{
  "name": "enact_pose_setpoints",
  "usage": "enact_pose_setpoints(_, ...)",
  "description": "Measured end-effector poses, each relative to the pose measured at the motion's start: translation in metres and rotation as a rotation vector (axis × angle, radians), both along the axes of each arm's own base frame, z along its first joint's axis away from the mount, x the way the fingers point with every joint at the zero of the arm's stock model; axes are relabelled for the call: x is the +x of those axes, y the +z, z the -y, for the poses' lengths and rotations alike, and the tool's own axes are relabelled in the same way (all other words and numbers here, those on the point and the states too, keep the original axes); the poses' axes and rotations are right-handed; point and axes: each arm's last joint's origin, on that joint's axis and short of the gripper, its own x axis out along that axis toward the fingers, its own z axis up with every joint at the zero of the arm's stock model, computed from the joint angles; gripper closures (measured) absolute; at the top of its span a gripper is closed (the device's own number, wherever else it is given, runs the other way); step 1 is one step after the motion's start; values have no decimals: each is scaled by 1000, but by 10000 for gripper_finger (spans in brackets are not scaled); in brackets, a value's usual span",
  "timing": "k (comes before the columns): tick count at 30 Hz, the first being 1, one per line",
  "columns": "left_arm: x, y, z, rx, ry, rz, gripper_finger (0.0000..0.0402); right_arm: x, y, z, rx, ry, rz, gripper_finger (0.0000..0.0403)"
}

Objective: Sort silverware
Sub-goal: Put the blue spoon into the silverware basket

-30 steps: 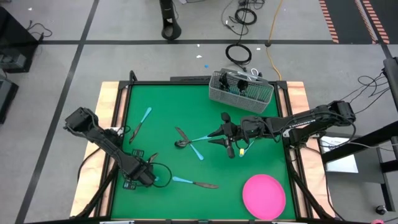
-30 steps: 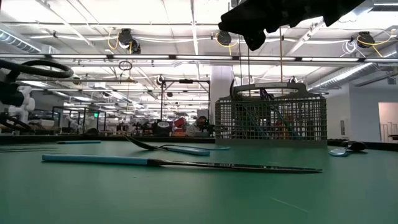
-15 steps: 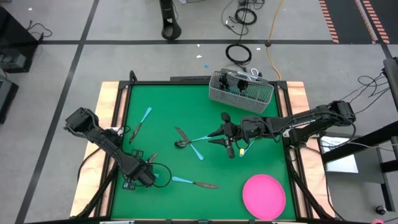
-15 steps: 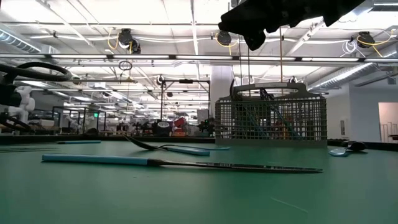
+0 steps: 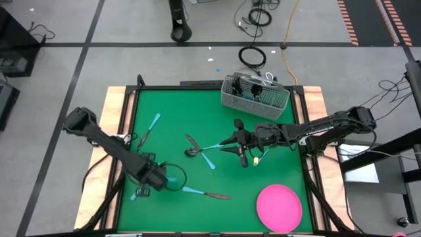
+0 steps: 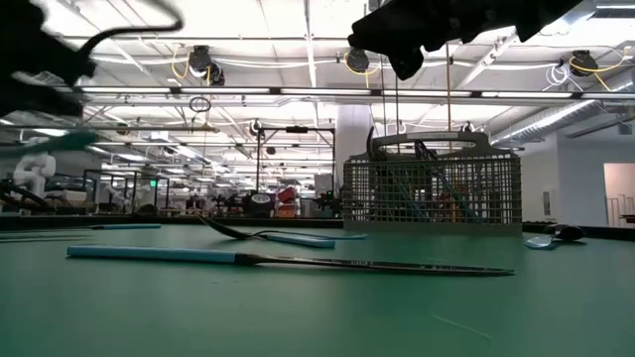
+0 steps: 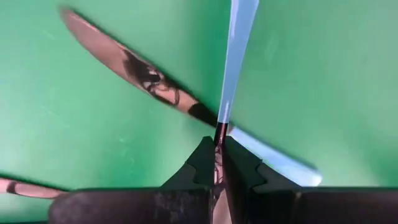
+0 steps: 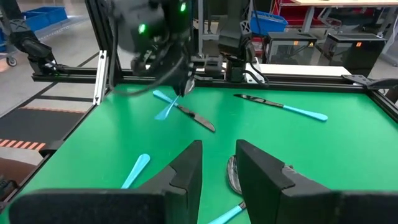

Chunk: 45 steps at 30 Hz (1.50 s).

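Pick step: my left pincer (image 7: 217, 163) had clamped tight on a blue-handled, dark-headed utensil (image 7: 236, 59), lower left; next, carry to grey mesh caddy (image 5: 255, 95).

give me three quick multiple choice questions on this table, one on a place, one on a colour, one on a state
1. Where does the pink plate lie?
A. in the table's middle
B. on the table's right side, at the edge opposite the caddy
C. at the table's left edge

2. What colour is the handle of the piece of silverware in the left gripper?
A. light blue
B. red
C. yellow

3. How do the left gripper's jaws stand?
A. wide open and empty
B. open around the plate
C. shut on the piece of silverware

Answers:
1 B: the high view shows it by the right corner, across the table from the caddy's edge.
2 A: the left wrist view shows a light blue handle running out from the jaws.
3 C: the jaws pinch it where handle meets head.
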Motion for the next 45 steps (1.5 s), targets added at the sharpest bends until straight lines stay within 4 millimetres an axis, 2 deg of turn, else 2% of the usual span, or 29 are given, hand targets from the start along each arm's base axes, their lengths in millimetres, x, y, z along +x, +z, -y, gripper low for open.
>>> enact_pose_setpoints(6, 13, 41, -16, 64, 39, 256, 386, 2, -2, 0, 14, -4, -5, 316)
enact_pose_setpoints(11, 27, 67, -23, 197, -24, 482, 386, 13, -19, -1, 5, -3, -40, 316)
enact_pose_setpoints(16, 45, 77, -27, 302, -99, 665, 386, 29, -38, -2, -141, 36, 0, 316)
enact_pose_setpoints(19, 51, 80, -29, 387, -173, 727, 386, 37, -43, -3, -257, 59, 67, 316)
enact_pose_setpoints(21, 52, 82, -30, 473, -235, 740, 386, 41, -44, -3, -265, 57, 110, 316)
enact_pose_setpoints(26, 56, 87, -33, 704, -382, 756, 386, 49, -40, 7, 73, -35, 235, 316)
enact_pose_setpoints(30, 62, 92, -33, 821, -517, 764, 386, 52, -47, 27, 447, -99, 179, 316)
enact_pose_setpoints(34, 71, 92, -34, 953, -742, 682, 386, 52, -48, 48, 785, -19, 119, 316)
enact_pose_setpoints(36, 77, 89, -35, 1028, -845, 610, 386, 51, -45, 55, 843, 21, 121, 316)
enact_pose_setpoints(39, 88, 81, -35, 1129, -971, 483, 386, 49, -39, 59, 841, 65, 168, 316)
enact_pose_setpoints(45, 110, 64, -37, 1284, -1019, 320, 386, 51, -41, 59, 824, 45, 137, 316)
